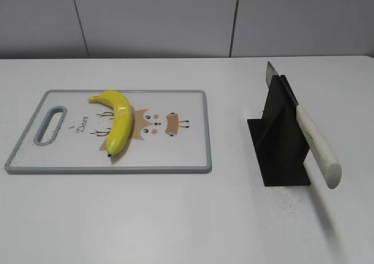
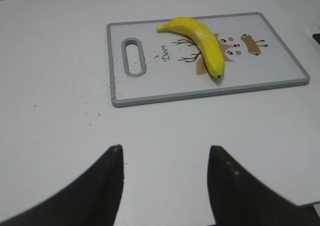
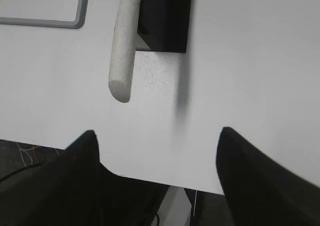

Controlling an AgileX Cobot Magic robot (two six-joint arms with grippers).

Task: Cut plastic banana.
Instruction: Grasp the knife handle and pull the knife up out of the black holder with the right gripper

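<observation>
Plastic banana lying on the deer-print cutting board, at nine o'clock from the knife propped in its black stand, left gripper spread wide over bare table, right gripper wide too, empty, at six o'clock below the knife handle

Plastic banana on cutting board; knife slanted in black stand.

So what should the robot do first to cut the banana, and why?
Probably reach the right gripper forward to the knife's white handle. Both grippers are open and empty, the knife sits in its black stand, and the plastic banana lies whole on the cutting board.
</observation>
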